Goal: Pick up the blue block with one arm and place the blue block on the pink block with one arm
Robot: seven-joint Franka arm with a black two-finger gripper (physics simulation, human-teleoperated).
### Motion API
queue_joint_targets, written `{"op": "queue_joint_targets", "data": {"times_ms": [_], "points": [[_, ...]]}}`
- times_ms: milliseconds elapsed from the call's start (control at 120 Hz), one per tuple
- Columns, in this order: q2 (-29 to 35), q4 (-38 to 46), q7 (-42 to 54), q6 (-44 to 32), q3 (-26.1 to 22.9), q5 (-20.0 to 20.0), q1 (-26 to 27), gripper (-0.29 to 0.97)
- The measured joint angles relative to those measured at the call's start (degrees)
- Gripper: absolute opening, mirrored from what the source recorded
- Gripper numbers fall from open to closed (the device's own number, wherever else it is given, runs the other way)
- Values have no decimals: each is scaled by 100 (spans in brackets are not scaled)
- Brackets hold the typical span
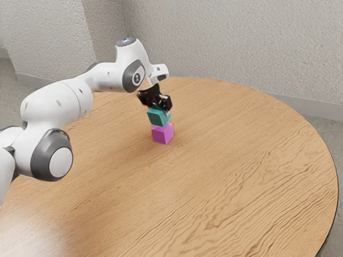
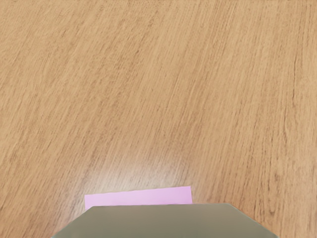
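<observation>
A teal-blue block [image 1: 158, 116] sits directly above the pink block [image 1: 162, 133] near the middle of the round wooden table [image 1: 225, 171]; I cannot tell whether the two touch. My black gripper [image 1: 156, 106] comes down onto the blue block from above, its fingers on the block's two sides. In the wrist view the large greyish shape at the bottom is part of my own gripper, and a strip of the pink block [image 2: 138, 197] peeks out beyond it.
The wooden table stretches wide around the stack, with its curved edge toward the exterior view's right. Grey textured walls [image 1: 241, 37] stand behind.
</observation>
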State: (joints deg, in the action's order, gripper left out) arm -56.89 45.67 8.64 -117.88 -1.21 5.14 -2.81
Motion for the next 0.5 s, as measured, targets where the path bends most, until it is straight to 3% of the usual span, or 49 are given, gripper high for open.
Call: {"op": "queue_joint_targets", "data": {"times_ms": [350, 433, 500], "points": [[206, 215, 37, 38, -14, 8, 1, 58], [1209, 1311, 36, 40, -2, 12, 35, 60], [2946, 3068, 35, 54, -2, 28, 83, 62]]}}
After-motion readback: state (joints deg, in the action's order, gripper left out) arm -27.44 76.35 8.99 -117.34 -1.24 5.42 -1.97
